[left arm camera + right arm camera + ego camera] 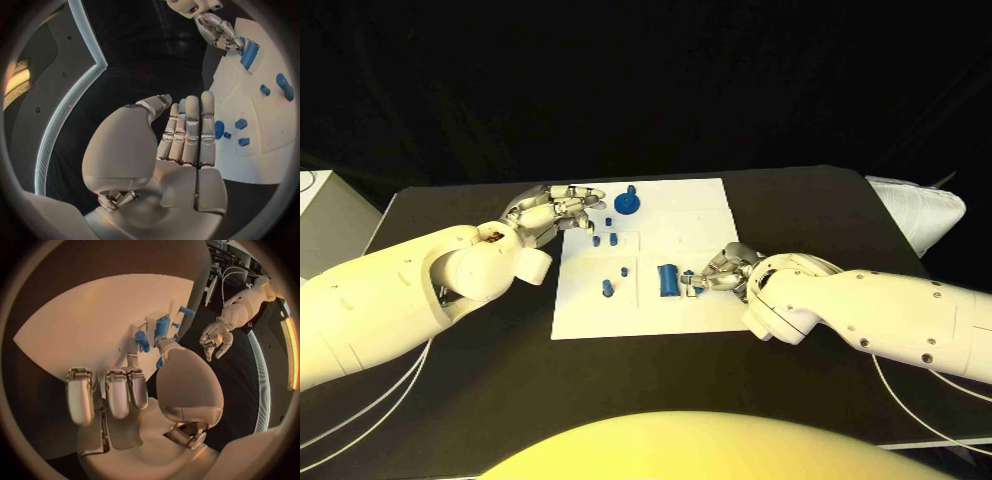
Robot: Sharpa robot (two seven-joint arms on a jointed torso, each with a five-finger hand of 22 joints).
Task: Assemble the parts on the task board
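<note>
The white task board [689,215] lies in the middle of the black table. On it are a round blue knob [627,203], small blue pegs [603,240], a blue piece [607,288] and a larger blue cylinder [669,280]. My left hand [560,210] hovers at the board's far left corner, its fingers [187,130] straight and holding nothing. My right hand [726,268] hovers over the board just right of the cylinder [249,52]. Its thumb and one finger pinch a small blue peg [142,340], and its other fingers are curled in.
A white box [329,220] stands off the table's left side and a pale padded object [920,210] lies at its right edge. Bare black table [805,200] runs along both sides of the board.
</note>
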